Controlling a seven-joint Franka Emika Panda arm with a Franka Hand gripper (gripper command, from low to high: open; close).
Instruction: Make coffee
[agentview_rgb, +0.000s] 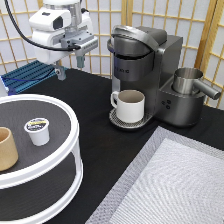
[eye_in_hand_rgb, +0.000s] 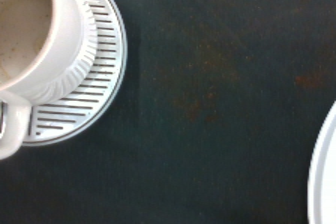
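Note:
The coffee pod (agentview_rgb: 37, 131), small and white with a dark foil top and a yellow-and-white label, stands upright on the top shelf of a round white two-tier tray (agentview_rgb: 60, 162) at the exterior view's left. My gripper (agentview_rgb: 70, 67) hangs open and empty high above the black table, to the left of the coffee machine (agentview_rgb: 145, 60). The machine's lid is down. A white handled mug (agentview_rgb: 130, 105) sits on the machine's drip tray (agentview_rgb: 120, 122). The wrist view shows the mug (eye_in_hand_rgb: 30, 45), the slotted drip tray (eye_in_hand_rgb: 82, 100) and the round tray's rim (eye_in_hand_rgb: 324, 165).
A tan handleless cup (agentview_rgb: 6, 148) stands on the round tray beside the pod. A steel jug (agentview_rgb: 189, 80) sits on the machine's right side. A grey mat (agentview_rgb: 170, 185) covers the bottom right. A blue rack (agentview_rgb: 27, 75) lies at the back left.

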